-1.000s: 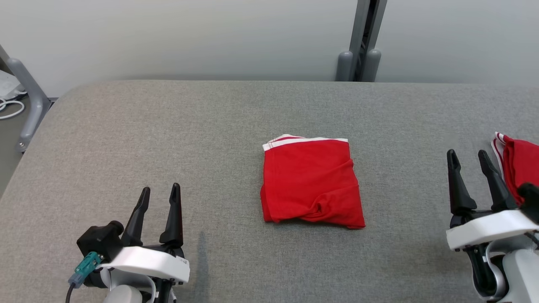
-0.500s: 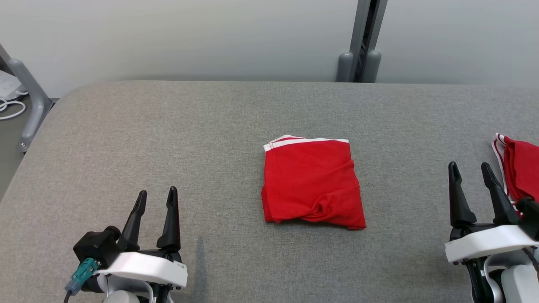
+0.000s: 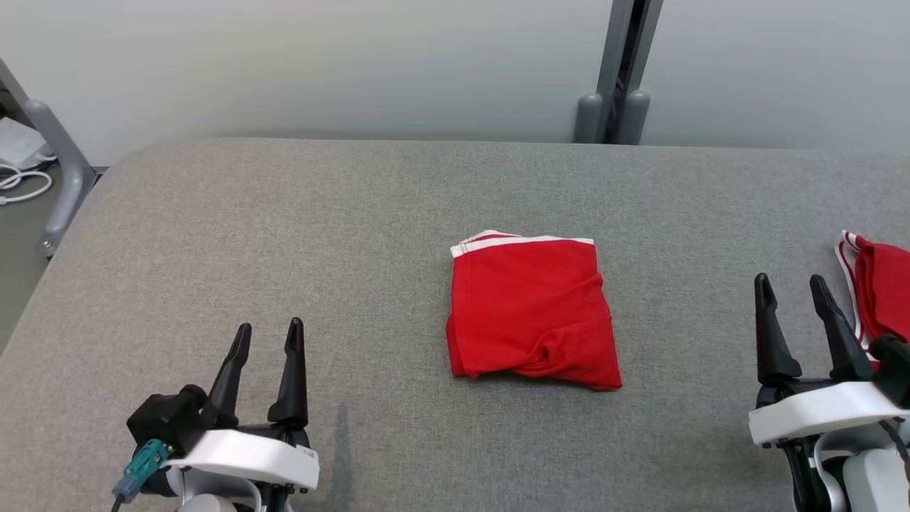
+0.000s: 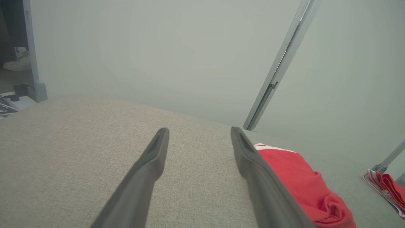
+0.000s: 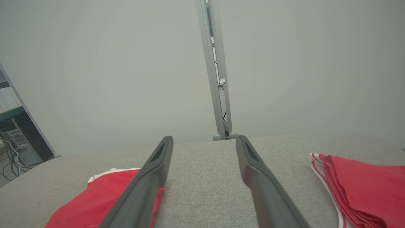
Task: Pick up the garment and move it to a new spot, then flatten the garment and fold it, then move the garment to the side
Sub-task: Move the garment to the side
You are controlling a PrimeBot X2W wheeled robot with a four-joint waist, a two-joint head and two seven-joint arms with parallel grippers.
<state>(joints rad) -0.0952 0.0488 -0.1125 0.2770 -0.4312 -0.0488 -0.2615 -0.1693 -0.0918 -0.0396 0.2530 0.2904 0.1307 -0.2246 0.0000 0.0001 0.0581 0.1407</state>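
Observation:
A red garment (image 3: 532,313) with a white band along its far edge lies folded into a rough square at the middle of the grey table (image 3: 284,235). It also appears in the left wrist view as the garment (image 4: 297,177) to the right of the fingers, and in the right wrist view as the garment (image 5: 98,196) at the lower left. My left gripper (image 3: 269,334) hovers open at the near left, well apart from the cloth. My right gripper (image 3: 790,288) stands open at the near right, empty. Nothing is between either pair of fingers.
A second red garment with white stripes (image 3: 878,291) lies folded at the table's right edge, just right of my right gripper. A grey post (image 3: 617,71) stands behind the table against the pale wall. A metal frame leg and cables (image 3: 43,171) are off the table's left.
The head camera has shifted slightly, so the whole picture sits a bit lower and to the right. Both grippers have drawn back a little toward me. The garment has not moved.

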